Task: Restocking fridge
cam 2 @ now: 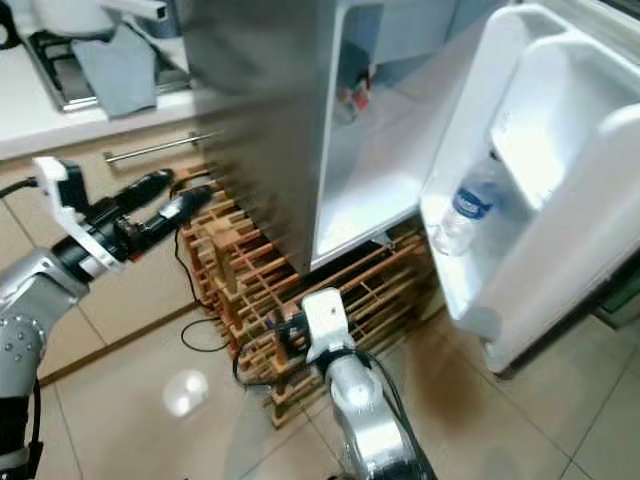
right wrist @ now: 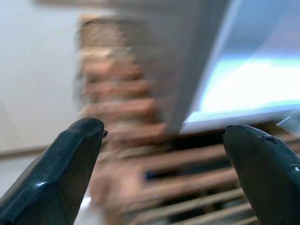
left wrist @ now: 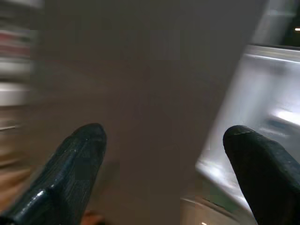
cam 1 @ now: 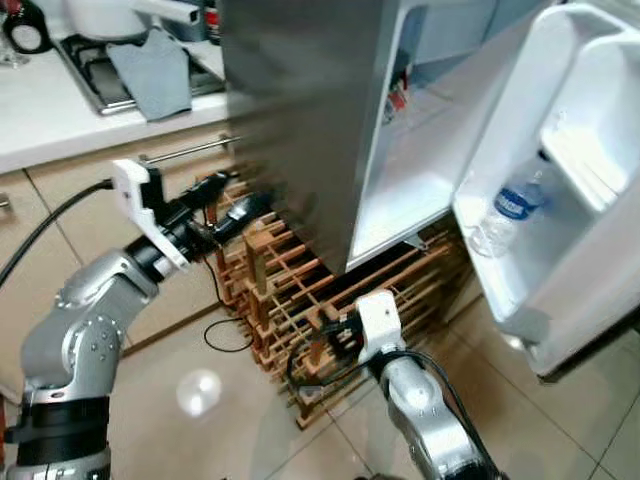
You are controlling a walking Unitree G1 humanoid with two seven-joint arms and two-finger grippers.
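The silver fridge stands open, its white door swung out to the right. A clear water bottle with a blue label leans in the door's lower shelf. A small red item lies deep inside the fridge. My left gripper is raised beside the fridge's steel side wall, open and holding nothing. In the left wrist view its fingers are spread before that blurred wall. My right gripper hangs low in front of the wooden rack, open and empty, its fingers wide apart.
The wooden lattice rack sits under and beside the fridge. A counter at the left carries a stovetop and a grey cloth. A drawer handle is below it. A black cable loops on the tiled floor.
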